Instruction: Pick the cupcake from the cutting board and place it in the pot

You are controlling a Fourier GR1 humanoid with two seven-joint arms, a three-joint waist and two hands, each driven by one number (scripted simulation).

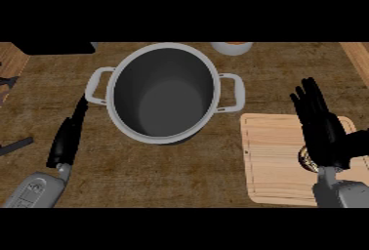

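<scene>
A large grey pot (164, 93) with two side handles stands upright in the middle of the counter, its inside dark and bare. To its right lies a light wooden cutting board (277, 156). My right hand (320, 129) hovers over the board with its fingers straight and pointing away from me. It hides most of the cupcake (305, 159), of which only a small brown and pale sliver shows at the hand's left edge. My left hand (67, 139) rests edge-on to the left of the pot, fingers straight.
A pale cup or bowl (232, 47) stands behind the pot at the top edge. A black object (54, 47) sits at the top left. Dark items (13, 145) lie at the far left edge. A wooden strip (358, 58) runs down the right.
</scene>
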